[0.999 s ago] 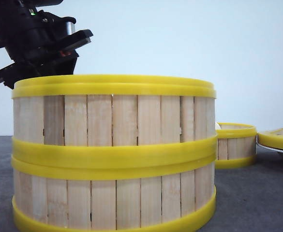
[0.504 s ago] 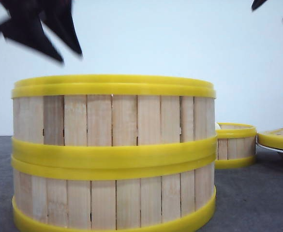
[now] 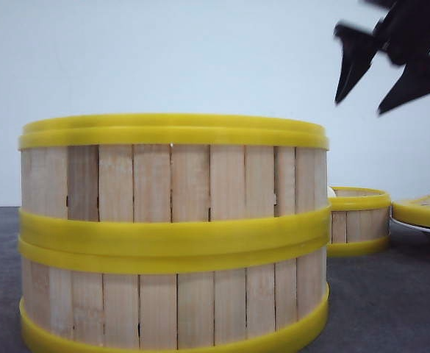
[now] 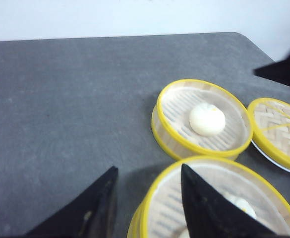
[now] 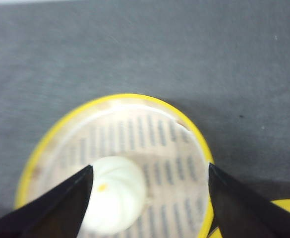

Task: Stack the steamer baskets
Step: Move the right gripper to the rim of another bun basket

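Hanging high at the right of the front view, the right gripper (image 3: 382, 79) shows two dark, blurred fingers spread apart with nothing between them. Its wrist view has those fingers wide apart above a single round steamer basket with pale slatted floor and glossy yellow rim (image 5: 194, 134), which stands on the grey bench (image 5: 135, 44); a white steamed bun (image 5: 116, 192) lies on the basket's floor, off centre. A sliver of another yellow rim (image 5: 283, 204) shows at the picture's corner.

The left gripper (image 4: 145, 191) appears only in its own wrist view, its two black fingers parted and empty. One finger is over the bench, the other over the top basket of the two-high stack of slatted wooden steamer baskets (image 4: 157, 198), inside which a pale bun (image 4: 243, 206) is partly visible. Beyond the stack stands the single basket (image 4: 159, 121) with its bun, and just beside that sits a yellow-rimmed piece with a woven lattice surface (image 4: 278, 130), resting on a shallow white plate (image 4: 273, 161).

In the front view the stack (image 3: 172, 228) fills the foreground, one basket squarely on the other, rims meeting in a thick yellow band. The single basket (image 3: 358, 220) stands behind to the right, well below the right gripper, with the lattice piece (image 3: 424, 212) at the edge.
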You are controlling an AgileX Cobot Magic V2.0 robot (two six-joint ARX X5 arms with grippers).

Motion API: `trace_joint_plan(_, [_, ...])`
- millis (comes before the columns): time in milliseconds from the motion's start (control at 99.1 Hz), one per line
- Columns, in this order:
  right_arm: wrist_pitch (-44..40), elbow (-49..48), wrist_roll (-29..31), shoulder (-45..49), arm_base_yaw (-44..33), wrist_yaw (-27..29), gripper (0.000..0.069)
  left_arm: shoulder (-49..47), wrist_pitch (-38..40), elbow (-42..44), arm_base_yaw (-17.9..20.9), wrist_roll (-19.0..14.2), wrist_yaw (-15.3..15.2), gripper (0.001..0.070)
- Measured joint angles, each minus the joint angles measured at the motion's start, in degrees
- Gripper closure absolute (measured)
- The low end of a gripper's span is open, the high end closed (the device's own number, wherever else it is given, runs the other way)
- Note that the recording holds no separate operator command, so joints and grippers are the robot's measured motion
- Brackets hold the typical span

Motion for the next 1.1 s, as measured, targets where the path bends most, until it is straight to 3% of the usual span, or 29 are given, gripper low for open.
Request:
trace_joint_plan(333, [-0.57, 4.46, 0.00, 13.94, -0.09, 4.94, 0.0310, -9.49, -4.70, 0.00, -0.02, -0.02, 0.09, 0.0481])
trace_joint_plan(635, [1.51, 4.61, 0.15, 17.64, -0.79, 6.67, 0.0418, -14.16, -7.48, 0.00, -0.02, -0.07, 0.07, 0.0481])
trace_joint_plan(847, [1.40, 4.61, 0.31, 19.50, -1.68, 7.34, 0.0446, -14.47, -8.48, 0.00, -0.02, -0.22, 0.09, 0.0481])
trace_joint_plan(1099, [1.16, 4.61, 0.33, 19.74, -2.16, 7.78, 0.0594, -14.47, -8.55, 0.00, -0.02, -0.22, 0.09, 0.0481])
